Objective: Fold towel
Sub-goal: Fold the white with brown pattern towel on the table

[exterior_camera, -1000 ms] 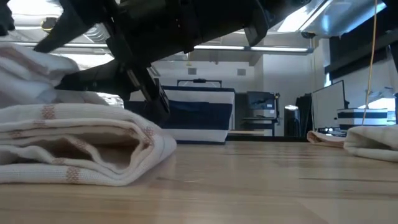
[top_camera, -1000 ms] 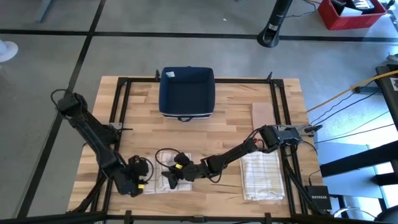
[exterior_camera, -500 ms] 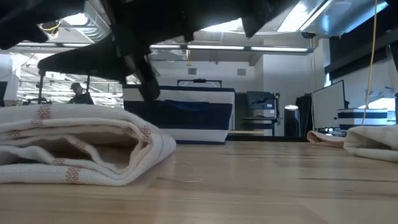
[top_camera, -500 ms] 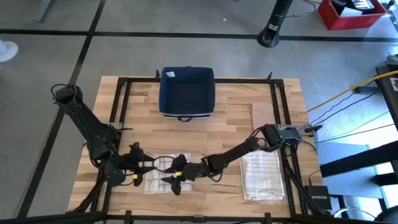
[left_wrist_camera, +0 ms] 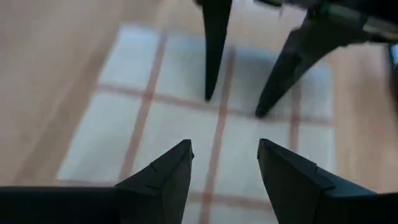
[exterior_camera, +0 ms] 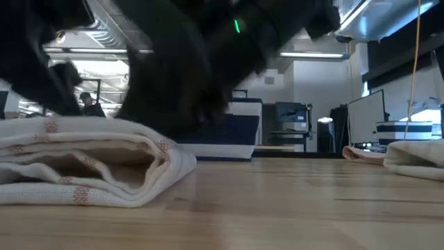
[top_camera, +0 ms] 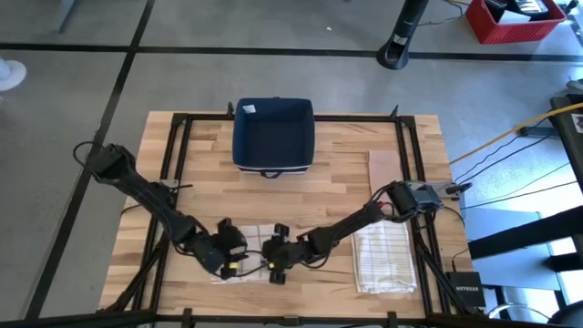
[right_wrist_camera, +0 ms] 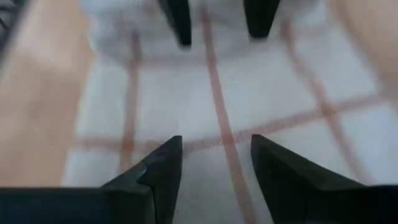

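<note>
Towel (top_camera: pixel 248 258), already folded into a thick pad, lies at the counter's (top_camera: pixel 346 182) near edge, directly beneath both hands. Left hand (top_camera: pixel 233 258) and right hand (top_camera: pixel 276 264) face each other across it, both open, gripping nothing.

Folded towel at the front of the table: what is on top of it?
Nothing rests on the folded towel; left gripper and right gripper hover open above it. What lies beneath its folds is hidden.
</note>
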### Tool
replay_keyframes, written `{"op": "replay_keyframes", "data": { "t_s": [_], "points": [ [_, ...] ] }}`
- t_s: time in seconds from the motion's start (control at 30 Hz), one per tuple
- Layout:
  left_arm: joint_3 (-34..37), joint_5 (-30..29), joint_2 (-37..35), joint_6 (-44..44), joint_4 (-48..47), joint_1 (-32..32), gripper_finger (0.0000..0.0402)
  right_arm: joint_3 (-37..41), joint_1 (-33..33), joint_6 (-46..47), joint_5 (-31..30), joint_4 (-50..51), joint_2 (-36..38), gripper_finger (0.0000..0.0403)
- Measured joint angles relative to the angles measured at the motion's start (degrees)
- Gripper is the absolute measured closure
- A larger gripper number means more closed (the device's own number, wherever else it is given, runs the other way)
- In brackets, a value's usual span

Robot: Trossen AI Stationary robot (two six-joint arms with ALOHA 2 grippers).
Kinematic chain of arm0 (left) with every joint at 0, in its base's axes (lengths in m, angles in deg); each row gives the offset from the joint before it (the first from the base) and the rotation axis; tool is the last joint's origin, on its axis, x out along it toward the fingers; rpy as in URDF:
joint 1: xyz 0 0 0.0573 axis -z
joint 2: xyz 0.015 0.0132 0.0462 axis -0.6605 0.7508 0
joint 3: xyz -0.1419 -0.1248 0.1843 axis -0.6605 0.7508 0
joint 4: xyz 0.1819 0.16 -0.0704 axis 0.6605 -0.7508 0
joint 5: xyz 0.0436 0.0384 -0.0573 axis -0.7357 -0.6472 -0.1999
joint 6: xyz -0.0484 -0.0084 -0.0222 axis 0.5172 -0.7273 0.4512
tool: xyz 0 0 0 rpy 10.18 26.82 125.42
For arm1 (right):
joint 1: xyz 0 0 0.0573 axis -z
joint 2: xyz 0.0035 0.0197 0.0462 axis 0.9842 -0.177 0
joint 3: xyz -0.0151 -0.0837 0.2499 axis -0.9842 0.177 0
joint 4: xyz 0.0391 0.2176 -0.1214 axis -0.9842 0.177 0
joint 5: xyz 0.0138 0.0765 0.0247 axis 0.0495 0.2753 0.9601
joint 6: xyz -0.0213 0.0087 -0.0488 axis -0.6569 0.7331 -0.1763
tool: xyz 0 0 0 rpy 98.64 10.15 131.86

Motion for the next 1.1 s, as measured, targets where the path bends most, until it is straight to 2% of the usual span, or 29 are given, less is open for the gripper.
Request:
{"op": "replay_keyframes", "data": {
  "t_s": [0.13, 0.27, 0.47, 0.63, 0.7, 0.93, 1.0, 1.1],
  "points": [
    [0.0, 8.8, 3.6, 0.1, -3.0, -2.7, 0.0224, 2.0, 0.0, 0.3, -0.6, -1.3, -1.2, 0.0210],
    [-0.5, 17.2, 3.1, 3.7, -9.1, -4.2, 0.0224, 2.7, 0.0, 1.0, -1.0, -1.3, -1.2, 0.0210],
    [-3.1, 21.0, -1.9, 10.5, -20.1, -1.0, 0.0224, 2.8, 0.0, 1.1, -1.0, -1.4, -1.2, 0.0210],
    [-3.4, 20.8, -5.6, 20.4, -25.6, 5.2, 0.0224, 2.9, 0.0, 1.1, -1.0, -1.3, -1.2, 0.0210],
    [-3.4, 18.5, -6.3, 22.8, -24.7, 7.3, 0.0224, 2.9, 0.0, 1.1, -1.0, -1.3, -1.2, 0.0210],
    [-3.1, -3.7, -5.1, 18.4, -15.1, 10.6, 0.0224, 2.9, 0.0, 1.1, -1.1, -1.4, -1.3, 0.0210],
    [-2.9, -3.5, -3.0, 17.1, -15.8, 10.7, 0.0224, 2.9, 0.0, 1.1, -1.2, -1.4, -1.3, 0.0210],
    [-2.9, 0.8, 0.7, 16.8, -16.8, 10.8, 0.0224, 2.9, 0.0, 1.0, -1.3, -1.4, -1.3, 0.0210]
  ]
}}
